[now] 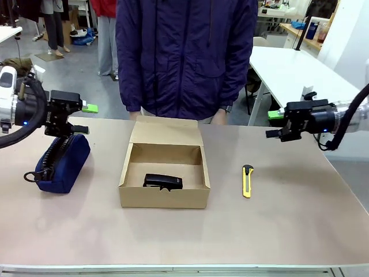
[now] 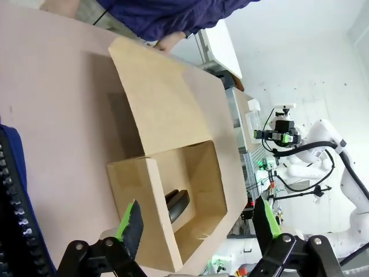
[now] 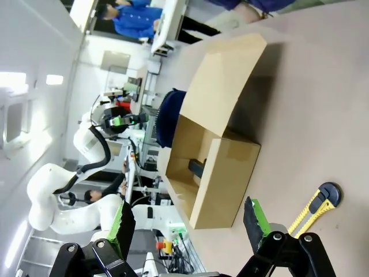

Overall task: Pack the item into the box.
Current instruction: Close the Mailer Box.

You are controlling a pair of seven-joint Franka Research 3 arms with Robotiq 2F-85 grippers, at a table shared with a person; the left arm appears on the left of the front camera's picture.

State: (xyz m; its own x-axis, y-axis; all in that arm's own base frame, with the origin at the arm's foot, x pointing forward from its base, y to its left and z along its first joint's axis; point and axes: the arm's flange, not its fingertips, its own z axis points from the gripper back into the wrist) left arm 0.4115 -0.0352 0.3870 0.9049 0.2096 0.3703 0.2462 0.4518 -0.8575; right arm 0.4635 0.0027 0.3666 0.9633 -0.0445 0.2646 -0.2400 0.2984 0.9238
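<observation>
Left gripper (image 1: 84,118): jaws spread, empty, poised just above the navy pouch (image 1: 62,161). Right gripper (image 1: 272,124): jaws spread, empty, with the utility knife (image 1: 247,180) below and inward of it. Between the two, lower down, the box (image 1: 164,197) contains the item (image 1: 162,182), and the lid flap (image 1: 166,131) is raised. Judgement: item packed; next move is folding the flap down.

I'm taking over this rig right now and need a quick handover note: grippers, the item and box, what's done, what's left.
Left gripper: open, empty, over the navy pouch.
Right gripper: open, empty, in the air at the table's right side, beyond the utility knife.
The black stapler-like item lies inside the cardboard box, mid-table; lid flap up.
Done: item is in the box.
Left: probably only closing the lid.
</observation>
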